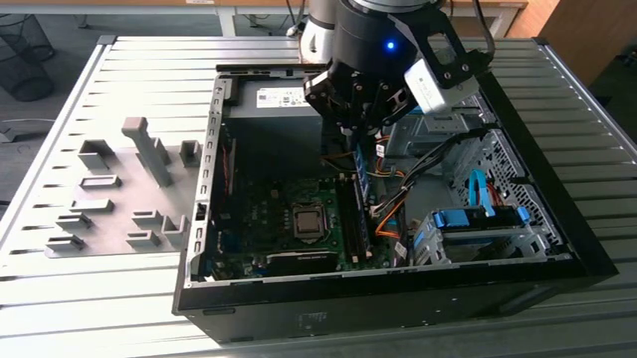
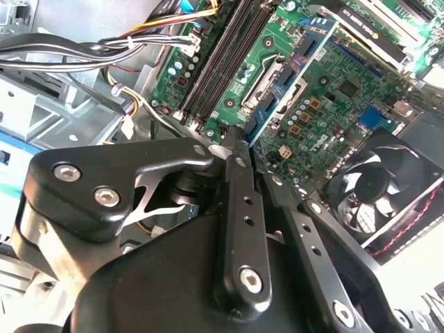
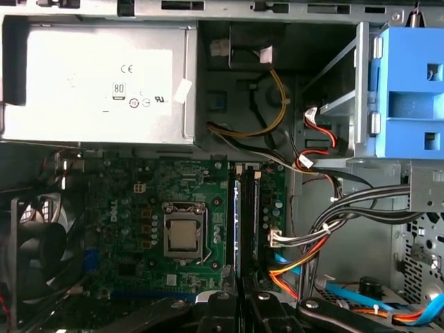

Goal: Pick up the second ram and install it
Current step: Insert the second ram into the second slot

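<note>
The arm [image 1: 374,45] reaches straight down into the open computer case [image 1: 557,246], which lies flat on the worktop [image 1: 130,82] so its inside faces up. The gripper [image 1: 360,127] has its jaws closed tight on the ram [image 1: 362,168], a thin blue-green stick. It holds the stick by its top end so the long edge points down at the board [image 1: 289,224]. In the second wrist view the ram [image 2: 291,80] pokes out past the jaws, over the green board. The ram hangs just above the long black slots [image 3: 244,215] next to the silver chip socket [image 3: 184,232]. It does not look pushed in yet. Orange and yellow wires [image 1: 393,216] lie just beside the slots.
</note>
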